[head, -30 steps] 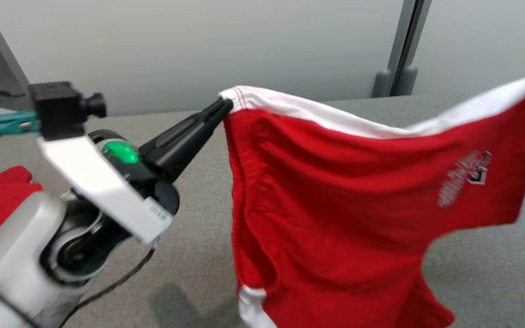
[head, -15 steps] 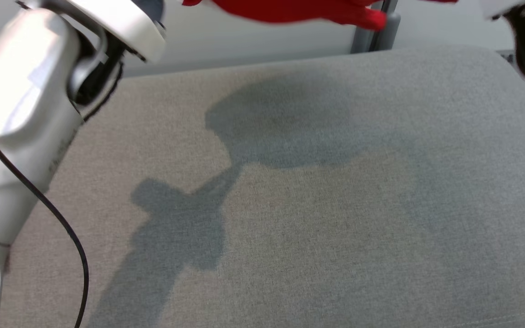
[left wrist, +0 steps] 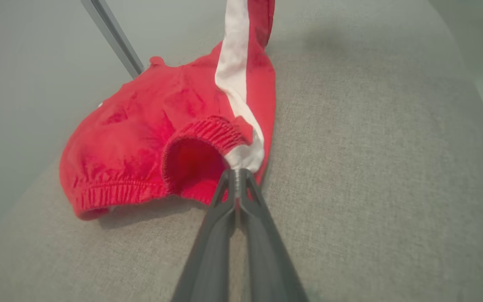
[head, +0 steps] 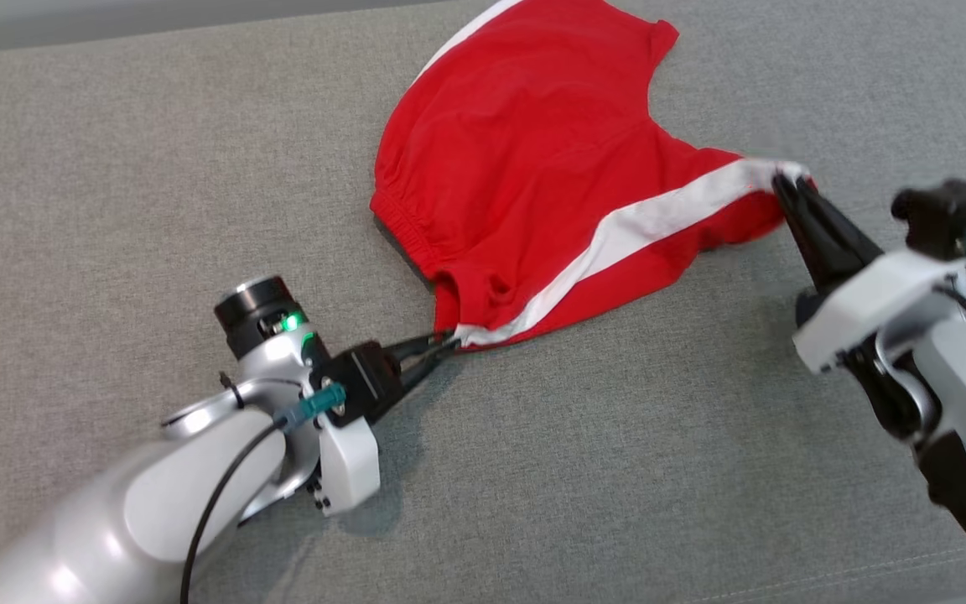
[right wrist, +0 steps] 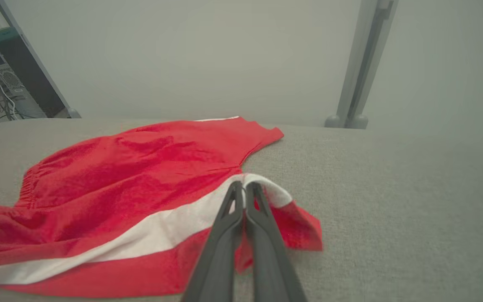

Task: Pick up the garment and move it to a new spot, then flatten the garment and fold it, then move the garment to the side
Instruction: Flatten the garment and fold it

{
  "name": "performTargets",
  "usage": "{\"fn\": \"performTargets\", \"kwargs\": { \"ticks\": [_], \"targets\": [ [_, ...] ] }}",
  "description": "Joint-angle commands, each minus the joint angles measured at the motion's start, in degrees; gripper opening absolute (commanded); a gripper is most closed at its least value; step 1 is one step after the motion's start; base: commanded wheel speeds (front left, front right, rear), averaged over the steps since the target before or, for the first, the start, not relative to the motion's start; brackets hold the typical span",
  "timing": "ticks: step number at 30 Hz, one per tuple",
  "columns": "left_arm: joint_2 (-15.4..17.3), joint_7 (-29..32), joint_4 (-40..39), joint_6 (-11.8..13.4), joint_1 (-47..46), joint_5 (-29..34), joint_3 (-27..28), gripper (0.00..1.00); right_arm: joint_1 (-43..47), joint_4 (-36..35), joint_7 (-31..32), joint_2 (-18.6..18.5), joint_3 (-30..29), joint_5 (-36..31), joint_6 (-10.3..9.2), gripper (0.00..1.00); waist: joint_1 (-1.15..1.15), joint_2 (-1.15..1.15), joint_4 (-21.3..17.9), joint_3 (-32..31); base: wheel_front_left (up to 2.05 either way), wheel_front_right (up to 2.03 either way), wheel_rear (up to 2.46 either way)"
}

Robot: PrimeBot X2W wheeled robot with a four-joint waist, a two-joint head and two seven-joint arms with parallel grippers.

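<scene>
Wide grey fabric surface (head: 634,470), and toward its far edge lies the garment (head: 525,168): rumpled red shorts with a gathered waistband and a white side stripe. The left gripper (head: 447,341) pinches the stripe's waistband end and the right gripper (head: 785,184) its other end, fingers clamped tight on cloth.

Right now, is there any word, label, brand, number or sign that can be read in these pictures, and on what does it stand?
None can be read.
The red cloth garment with a white stripe shows no print on the side facing up.
The grey fabric surface bears no mark.
</scene>
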Motion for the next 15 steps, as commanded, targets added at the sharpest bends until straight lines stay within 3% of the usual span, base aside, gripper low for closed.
{"fn": "performTargets", "kwargs": {
  "ticks": [1,8,15],
  "targets": [
    [1.59,-0.26,-1.14,0.02,-0.82,0.98,2.67,0.00,2.05,-1.81,-0.59,-1.87,-0.32,0.35,0.06,0.00,0.00,0.00,0.31,-0.43,0.00,0.00,0.00],
    [3.22,-0.27,-3.06,0.02,7.65,4.88,3.96,0.00,17.03,-5.97,-0.59,-5.23,-5.40,0.46,0.06,0.00,0.00,0.00,2.71,-3.95,0.00,0.00,0.00],
    [5.25,-0.27,-3.71,0.01,12.29,4.65,5.28,0.00,29.57,-8.40,-0.60,-6.64,-9.26,-0.67,0.06,0.00,0.00,0.00,4.28,-6.73,0.00,0.00,0.00]
  ]
}}
